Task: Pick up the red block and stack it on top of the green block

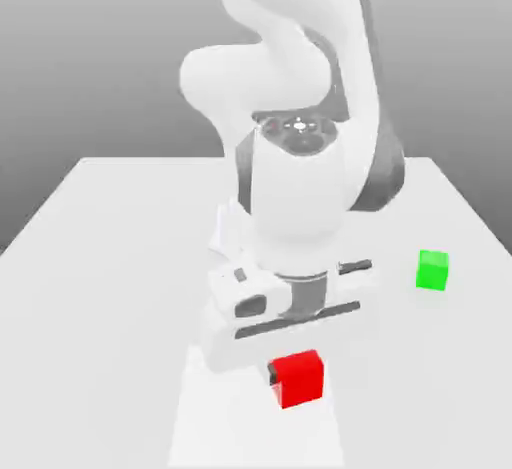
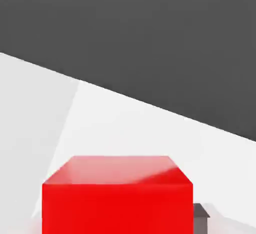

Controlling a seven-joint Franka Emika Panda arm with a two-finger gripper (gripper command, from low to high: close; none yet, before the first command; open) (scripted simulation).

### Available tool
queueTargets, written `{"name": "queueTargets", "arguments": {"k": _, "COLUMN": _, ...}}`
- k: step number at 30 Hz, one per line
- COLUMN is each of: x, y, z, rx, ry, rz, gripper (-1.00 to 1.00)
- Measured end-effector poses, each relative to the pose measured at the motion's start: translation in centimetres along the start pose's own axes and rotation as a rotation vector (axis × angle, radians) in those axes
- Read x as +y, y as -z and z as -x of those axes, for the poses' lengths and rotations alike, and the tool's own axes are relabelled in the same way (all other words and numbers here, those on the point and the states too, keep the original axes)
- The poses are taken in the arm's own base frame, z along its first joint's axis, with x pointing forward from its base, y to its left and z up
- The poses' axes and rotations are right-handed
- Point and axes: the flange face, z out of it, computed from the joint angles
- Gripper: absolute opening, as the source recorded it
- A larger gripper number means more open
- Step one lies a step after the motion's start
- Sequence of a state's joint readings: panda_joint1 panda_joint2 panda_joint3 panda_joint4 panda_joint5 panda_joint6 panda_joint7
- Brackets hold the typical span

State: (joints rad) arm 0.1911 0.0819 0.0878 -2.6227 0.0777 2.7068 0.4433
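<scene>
The pincer [image 1: 297,378] was closed on the red cube [image 1: 303,383]; too low a carry risked knocking the green cube [image 1: 432,271] out of place.

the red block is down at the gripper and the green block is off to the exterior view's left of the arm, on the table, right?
Not quite: the side is wrong. The exterior view shows the green block to the exterior view's right of the arm. It is on the table, and the red block is down at the gripper, as you say.
</scene>
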Motion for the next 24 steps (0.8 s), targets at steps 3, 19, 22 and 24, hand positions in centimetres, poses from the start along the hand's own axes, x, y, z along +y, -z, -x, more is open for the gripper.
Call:
{"name": "queueTargets", "arguments": {"k": 3, "x": -6.4, "y": 0.7, "z": 6.4, "rx": -0.016, "ry": 0.241, "rz": -0.018, "gripper": -1.00}}
{"name": "queueTargets", "arguments": {"k": 19, "x": -12.4, "y": 0.1, "z": 33.5, "rx": -0.003, "ry": 1.157, "rz": 0.046, "gripper": -1.00}}
{"name": "queueTargets", "arguments": {"k": 22, "x": -12.4, "y": -1.9, "z": 33.5, "rx": 0.001, "ry": 1.163, "rz": 0.050, "gripper": -1.00}}
{"name": "queueTargets", "arguments": {"k": 24, "x": -12.3, "y": -3.4, "z": 33.5, "rx": 0.000, "ry": 1.162, "rz": 0.049, "gripper": -1.00}}
